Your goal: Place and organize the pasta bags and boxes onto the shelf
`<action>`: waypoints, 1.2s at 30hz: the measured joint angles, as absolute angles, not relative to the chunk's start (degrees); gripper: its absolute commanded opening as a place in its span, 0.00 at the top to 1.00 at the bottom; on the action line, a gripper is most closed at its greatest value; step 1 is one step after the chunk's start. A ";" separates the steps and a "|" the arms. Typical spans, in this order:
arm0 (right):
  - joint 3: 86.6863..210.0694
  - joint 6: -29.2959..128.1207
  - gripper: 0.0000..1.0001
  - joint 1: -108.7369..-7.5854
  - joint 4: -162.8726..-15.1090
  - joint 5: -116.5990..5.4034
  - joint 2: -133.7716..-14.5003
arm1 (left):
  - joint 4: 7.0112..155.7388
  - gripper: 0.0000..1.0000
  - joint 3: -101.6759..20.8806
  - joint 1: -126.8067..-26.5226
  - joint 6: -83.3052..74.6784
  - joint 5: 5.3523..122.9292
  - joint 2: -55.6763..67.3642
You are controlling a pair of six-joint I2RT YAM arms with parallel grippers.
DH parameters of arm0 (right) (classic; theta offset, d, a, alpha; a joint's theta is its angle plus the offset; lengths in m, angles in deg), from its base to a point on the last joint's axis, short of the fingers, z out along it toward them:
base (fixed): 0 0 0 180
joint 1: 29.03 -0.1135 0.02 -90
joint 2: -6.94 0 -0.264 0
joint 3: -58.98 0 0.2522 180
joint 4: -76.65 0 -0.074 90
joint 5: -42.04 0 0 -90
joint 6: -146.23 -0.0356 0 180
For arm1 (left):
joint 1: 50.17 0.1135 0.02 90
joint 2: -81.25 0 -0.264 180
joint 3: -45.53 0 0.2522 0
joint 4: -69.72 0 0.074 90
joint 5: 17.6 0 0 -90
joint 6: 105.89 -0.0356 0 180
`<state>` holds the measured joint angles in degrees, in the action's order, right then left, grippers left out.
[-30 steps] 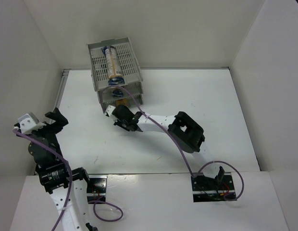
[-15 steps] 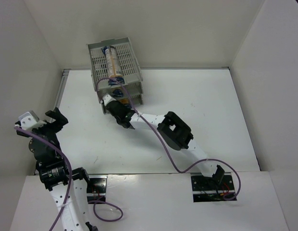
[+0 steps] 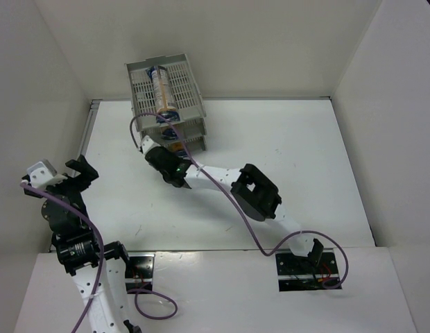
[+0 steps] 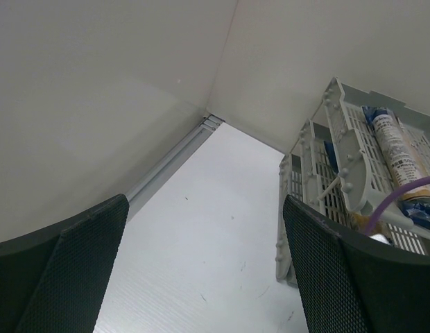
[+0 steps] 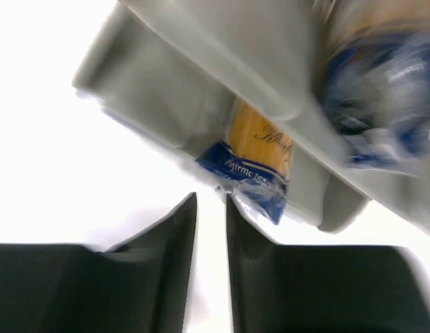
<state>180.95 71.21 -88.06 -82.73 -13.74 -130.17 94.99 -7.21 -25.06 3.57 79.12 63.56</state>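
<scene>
Shelf (image 3: 191,87) stands at the far left of the table (image 3: 284,152), close to the back wall. Top packet (image 3: 161,87) lies lengthwise in the uppermost tray. Lower packet (image 5: 260,166) sits in a lower tray, its blue end protruding past the front rim. Middle packet (image 5: 381,76) shows in the tray above, blurred. Right pincer (image 5: 211,198) is just in front of the lower packet, its jaws parted by a narrow gap with nothing between them; contact cannot be determined. Left pincer (image 4: 204,201) is wide open, empty, well apart from the shelf.
</scene>
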 measured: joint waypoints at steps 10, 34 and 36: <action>175.31 80.94 0.00 -95.51 -72.75 -27.05 -106.31 | 96.04 0.01 -7.98 -26.37 4.10 78.53 65.85; 128.86 103.45 0.00 -44.13 -43.41 -26.35 -48.52 | 97.22 0.01 -8.85 -27.86 8.49 72.68 66.97; 128.88 100.80 0.00 -38.97 -40.11 -28.19 -48.47 | 97.24 0.01 -8.85 -27.86 8.51 72.35 66.97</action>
